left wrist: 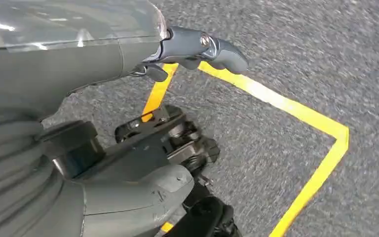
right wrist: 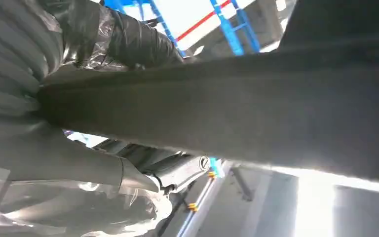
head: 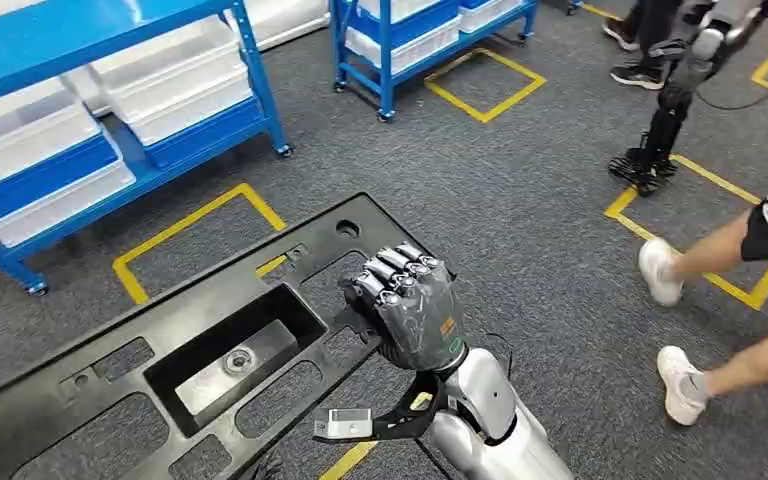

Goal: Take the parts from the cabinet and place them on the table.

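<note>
A long black plastic panel [head: 210, 300] with several cut-outs lies slanted across the lower left of the head view, above the carpet. My right hand [head: 415, 310], wrapped in clear film, grips its near right edge with the fingers curled over the top. A silver plate with a round boss [head: 232, 362] sits in the panel's deep middle recess. In the right wrist view the panel [right wrist: 256, 103] crosses as a dark band pressed against my right hand [right wrist: 128, 42]. My left hand [left wrist: 128, 54] hangs over the floor, its fingers [left wrist: 219, 49] stretched out and holding nothing.
Blue wheeled racks [head: 260, 90] with white bins [head: 175, 85] stand at the back left and back centre [head: 385, 60]. Yellow tape squares [head: 485, 85] mark the grey carpet. A person's legs in white shoes [head: 675, 270] are at the right. A black-legged robot [head: 660, 130] stands at the back right.
</note>
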{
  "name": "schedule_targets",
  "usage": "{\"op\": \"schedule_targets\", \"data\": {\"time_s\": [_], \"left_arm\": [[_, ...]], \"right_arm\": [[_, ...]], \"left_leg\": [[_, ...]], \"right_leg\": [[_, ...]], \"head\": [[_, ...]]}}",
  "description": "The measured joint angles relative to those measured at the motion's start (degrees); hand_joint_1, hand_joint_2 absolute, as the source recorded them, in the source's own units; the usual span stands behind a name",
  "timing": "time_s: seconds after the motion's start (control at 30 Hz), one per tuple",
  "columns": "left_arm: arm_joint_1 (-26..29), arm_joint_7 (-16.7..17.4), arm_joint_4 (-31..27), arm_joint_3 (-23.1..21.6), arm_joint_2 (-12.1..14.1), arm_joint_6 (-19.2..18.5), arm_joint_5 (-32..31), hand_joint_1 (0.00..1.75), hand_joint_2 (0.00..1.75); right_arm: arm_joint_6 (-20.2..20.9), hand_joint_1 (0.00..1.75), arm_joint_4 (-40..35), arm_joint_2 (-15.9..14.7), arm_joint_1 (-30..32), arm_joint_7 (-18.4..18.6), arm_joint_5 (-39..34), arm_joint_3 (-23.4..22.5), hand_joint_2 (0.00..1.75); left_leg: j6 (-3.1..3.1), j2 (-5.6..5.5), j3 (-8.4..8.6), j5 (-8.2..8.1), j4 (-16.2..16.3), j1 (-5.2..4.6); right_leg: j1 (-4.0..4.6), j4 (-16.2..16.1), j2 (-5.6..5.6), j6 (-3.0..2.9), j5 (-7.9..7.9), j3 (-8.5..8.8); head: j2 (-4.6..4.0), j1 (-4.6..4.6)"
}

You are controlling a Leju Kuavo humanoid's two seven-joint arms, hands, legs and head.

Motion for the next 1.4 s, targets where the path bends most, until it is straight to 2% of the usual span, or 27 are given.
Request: {"op": "schedule_targets", "data": {"time_s": [0.07, 0.1, 0.23, 0.27, 0.3, 0.33, 0.4, 0.43, 0.5, 0.53, 0.57, 0.6, 0.73, 0.77, 0.8, 0.83, 0.93, 0.97, 1.03, 1.07, 1.1, 1.13, 1.23, 1.27, 1.3, 1.33, 1.4], "left_arm": [[-0.11, -0.22, 0.0, 0.0, 0.02, -0.07, 0.41, 0.0, 1.75], [-0.13, -0.24, 0.0, 0.04, 0.04, -0.13, 0.5, 0.0, 1.75], [-0.11, -0.33, 0.0, 0.09, 0.04, -0.22, 0.81, 0.0, 1.75], [-0.23, -0.35, -0.02, 0.09, -0.04, -0.22, 0.83, 0.0, 1.75], [-0.35, -0.41, -0.02, 0.11, -0.07, -0.24, 0.83, 0.0, 1.75], [-0.4, -0.48, 0.0, 0.11, -0.04, -0.24, 0.87, 0.0, 1.75], [-0.08, -0.52, 0.0, 0.24, 0.02, -0.2, 0.9, 0.0, 1.75], [0.03, -0.55, 0.0, 0.31, 0.07, -0.2, 0.9, 0.0, 1.75], [0.0, -0.57, 0.0, 0.33, 0.04, -0.17, 0.9, 0.0, 1.75], [-0.05, -0.59, 0.0, 0.33, 0.02, -0.15, 0.9, 0.0, 1.75], [-0.11, -0.59, -0.02, 0.33, 0.0, -0.13, 0.9, 0.0, 1.75], [-0.15, -0.61, 0.0, 0.35, -0.02, -0.11, 0.9, 0.0, 1.75], [-0.24, -0.65, 0.0, 0.37, -0.04, -0.07, 0.9, 0.0, 1.75], [-0.33, -0.66, -0.02, 0.39, -0.07, -0.07, 0.92, 0.0, 1.75], [-0.42, -0.65, -0.02, 0.39, -0.09, -0.07, 0.92, 0.0, 1.75], [-0.44, -0.68, -0.02, 0.39, -0.09, -0.07, 0.92, 0.0, 1.75], [0.0, -0.61, -0.02, 0.39, -0.07, 0.02, 0.9, 0.0, 1.75], [0.15, -0.57, -0.02, 0.39, -0.07, 0.04, 0.9, 0.0, 1.75], [0.12, -0.55, -0.02, 0.39, -0.07, 0.07, 0.9, 0.0, 1.75], [-0.02, -0.55, -0.02, 0.39, -0.07, 0.2, 0.87, 0.0, 1.75], [-0.07, -0.52, -0.02, 0.39, -0.07, 0.44, 0.81, 0.0, 1.75], [-0.12, -0.44, -0.02, 0.39, -0.07, 0.77, 0.76, 0.0, 1.75], [-0.24, -0.17, -0.02, 0.39, -0.09, 1.27, 0.5, 0.0, 1.75], [-0.33, -0.17, -0.02, 0.39, -0.3, 1.27, 0.48, 0.0, 1.75], [-0.54, -0.13, -0.02, 0.39, -0.44, 1.38, 0.46, 0.0, 1.75], [-0.65, -0.2, -0.04, 0.42, -0.46, 1.38, 0.46, 0.0, 1.75], [-0.47, -0.13, -0.02, 0.42, -0.44, 1.38, 0.46, 0.0, 1.75]], "right_arm": [[0.0, 1.75, -0.35, -0.11, -0.02, -0.13, 0.28, -0.02, 1.75], [0.0, 1.75, -0.46, -0.13, -0.04, -0.28, 0.37, -0.02, 1.75], [-0.11, 1.75, -0.85, -0.35, 0.14, -0.39, 0.46, -0.13, 1.75], [-0.15, 1.75, -0.94, -0.48, 0.17, -0.44, 0.48, -0.2, 1.75], [-0.17, 1.75, -1.07, -0.61, 0.11, -0.44, 0.48, -0.26, 1.75], [-0.2, 1.75, -1.07, -0.63, 0.09, -0.44, 0.48, -0.26, 1.75], [-0.22, 1.75, -1.07, -0.72, 0.29, -0.42, 0.52, -0.31, 1.75], [-0.22, 1.75, -1.07, -0.81, 0.39, -0.42, 0.59, -0.39, 1.75], [-0.22, 1.75, -1.07, -1.03, 0.55, -0.42, 0.83, -0.55, 1.75], [-0.22, 1.75, -1.07, -1.11, 0.55, -0.42, 1.05, -0.59, 1.75], [-0.22, 1.75, -1.14, -1.14, 0.53, -0.42, 1.18, -0.66, 1.75], [-0.22, 1.75, -1.27, -1.14, 0.51, -0.42, 1.31, -0.74, 1.75], [-0.22, 1.75, -1.49, -1.18, 0.56, -0.09, 1.46, -0.83, 1.75], [-0.22, 1.75, -1.57, -1.18, 0.57, -0.07, 1.49, -0.87, 1.75], [-0.22, 1.75, -1.71, -1.2, 0.54, -0.07, 1.51, -0.92, 1.75], [-0.2, 1.75, -1.73, -1.18, 0.48, -0.07, 1.51, -0.92, 1.75], [-0.13, 1.75, -1.77, -1.14, 0.53, 0.0, 1.55, -0.92, 1.75], [-0.11, 1.75, -1.75, -1.14, 0.56, 0.11, 1.7, -0.92, 1.75], [-0.02, 1.75, -1.75, -1.14, 0.55, 0.11, 1.92, -0.92, 1.75], [0.09, 1.75, -1.77, -1.14, 0.54, 0.11, 2.03, -0.92, 1.75], [0.26, 1.75, -1.77, -1.14, 0.5, 0.13, 2.1, -0.94, 1.75], [0.35, 1.75, -1.77, -1.14, 0.35, 0.26, 2.23, -0.92, 1.75], [0.39, 1.75, -1.79, -1.14, 0.4, 0.39, 2.34, -0.94, 1.75], [0.39, 1.75, -1.81, -1.14, 0.34, 0.39, 2.34, -0.94, 1.75], [0.39, 1.75, -1.81, -1.16, 0.44, 0.39, 2.34, -0.96, 1.75], [0.39, 1.75, -1.84, -1.18, 0.26, 0.42, 2.34, -0.96, 1.75], [0.39, 1.75, -1.81, -1.18, 0.28, 0.46, 2.34, -0.96, 1.75]], "left_leg": [[0.47, -1.97, 4.61, 5.02, -9.66, 0.13], [0.75, -5.34, 5.56, 4.66, -12.0, 0.31], [1.35, -3.71, 5.82, 5.01, -13.48, 0.03], [2.08, -2.89, 6.02, 5.63, -14.32, 0.73], [2.36, -2.15, 6.06, 5.86, -14.62, 0.47], [2.56, -1.42, 5.99, 5.95, -14.62, 0.33], [2.71, 0.43, 5.86, 5.87, -14.57, 0.01], [2.72, 1.34, 5.77, 5.86, -14.51, -0.06], [2.68, 2.86, 5.73, 5.78, -14.42, -0.13], [2.56, 3.55, 5.75, 5.66, -14.31, -0.13], [2.3, 4.17, 5.76, 5.46, -14.07, -0.13], [2.03, 4.56, 5.71, 5.2, -13.8, -0.27], [1.05, 6.6, 5.77, 4.86, -13.55, -0.71], [0.61, 6.27, 5.66, 4.34, -13.33, -0.56], [0.24, 3.0, 5.35, 3.23, -12.16, -0.2], [0.11, 1.03, 4.09, 1.04, -8.97, -0.12], [-0.19, 0.07, -1.92, -4.37, 4.01, -0.04], [-0.18, 0.07, -2.52, -3.7, 4.99, -0.04], [0.13, -0.21, 0.37, 1.06, -1.39, -0.02], [0.34, -1.29, 2.72, 3.77, -6.54, 0.09], [0.53, -4.36, 4.53, 5.1, -11.07, 0.35], [0.65, -5.69, 5.04, 4.59, -12.44, 0.4], [1.3, -4.14, 5.09, 4.88, -12.53, -0.08], [1.87, -3.4, 5.21, 5.42, -13.32, 0.29], [2.34, -2.36, 5.38, 5.92, -13.86, 0.47], [2.83, -1.75, 5.36, 6.18, -14.21, 0.44], [2.89, -0.1, 5.05, 6.19, -14.09, 0.09]], "right_leg": [[-0.02, 0.17, 1.38, 0.14, 0.08, 0.03], [0.03, 0.23, 1.91, 0.42, 0.2, -0.21], [-0.33, -0.23, 4.52, 2.31, 1.43, -1.34], [-0.2, 0.25, 3.21, 2.31, 1.0, -1.5], [0.16, 1.78, -0.05, 2.41, -0.43, -2.23], [0.22, 5.1, -1.86, 2.51, -2.68, -3.82], [0.05, 14.02, -3.15, 2.85, -6.78, -7.85], [-0.05, 16.68, -3.29, 2.97, -7.35, -9.05], [-0.24, 14.04, -3.67, 3.07, -4.9, -7.37], [-0.23, 9.44, -4.2, 2.99, -2.6, -4.67], [-0.18, 3.86, -5.57, 2.81, -0.41, -1.42], [0.19, 0.49, -8.33, 2.55, -0.9, 0.09], [0.82, 0.28, -6.13, 1.43, -0.45, -0.31], [0.37, -0.17, -5.47, 0.9, -0.09, -0.06], [0.2, -0.28, -4.94, 0.71, 0.03, -0.09], [0.12, -0.28, -4.5, 0.39, 0.12, -0.15], [0.28, -0.18, -2.39, 0.08, 0.27, -0.41], [0.31, -0.1, -1.57, 0.06, 0.3, -0.44], [0.29, 0.2, 0.08, 0.13, 0.34, -0.41], [0.28, 0.38, 0.75, 0.16, 0.35, -0.4], [0.16, 0.51, 1.26, 0.31, 0.37, -0.57], [0.48, 0.9, 1.93, 0.72, 0.5, -0.98], [-0.15, 0.18, 3.9, 2.14, 1.46, -1.59], [0.26, -0.04, 4.63, 2.66, 1.81, -1.71], [0.15, 0.81, 2.66, 2.5, 0.85, -2.07], [0.4, 3.23, -0.42, 2.55, -1.29, -3.29], [0.28, 12.07, -3.04, 2.89, -5.94, -7.12]], "head": [[0.0, 0.0], [0.0, 0.02], [0.0, 0.02], [0.0, 0.0], [0.0, 0.09], [0.0, 0.07], [0.0, 0.09], [0.0, 0.09], [0.0, 0.09], [0.0, 0.11], [0.0, 0.11], [0.0, 0.09], [0.0, 0.11], [0.0, 0.05], [0.0, 0.09], [0.0, 0.02], [0.0, 0.07], [0.0, 0.07], [0.0, 0.07], [0.0, 0.07], [0.0, 0.07], [0.0, 0.07], [0.0, 0.07], [0.0, 0.09], [0.0, 0.07], [0.0, 0.29], [0.0, 0.24]]}}
